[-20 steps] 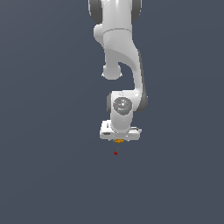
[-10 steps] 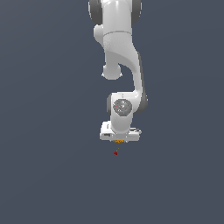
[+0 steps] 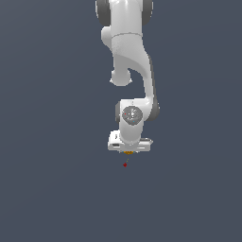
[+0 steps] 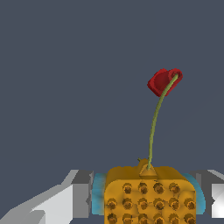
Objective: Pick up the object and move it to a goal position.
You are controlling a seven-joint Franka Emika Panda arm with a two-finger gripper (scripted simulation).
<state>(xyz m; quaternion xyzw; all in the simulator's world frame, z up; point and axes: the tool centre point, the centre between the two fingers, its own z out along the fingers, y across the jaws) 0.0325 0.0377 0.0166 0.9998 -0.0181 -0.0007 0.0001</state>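
One gripper (image 3: 128, 152) hangs at the end of one white arm (image 3: 130, 56), pointing straight down against a plain dark grey-blue background. Its two fingers (image 4: 83, 192) are closed in on one small orange-yellow block (image 4: 149, 194), one from each side, with light blue pads (image 4: 98, 194) pressed against the block's flanks. In the wrist view the block fills the gap between the pads completely, and its near face carries rows of darker round studs in a grid.

From the exterior view only a sliver of the orange block (image 3: 128, 152) shows, tucked just under the white body of the hand and held off any surface.

One thin green stem (image 4: 154, 127) rises from the middle of the block and curves up to one small red piece (image 4: 164, 81) at its tip. In the exterior view that red piece (image 3: 125, 164) appears as a tiny dot just below the gripper, slightly toward the exterior view's left.
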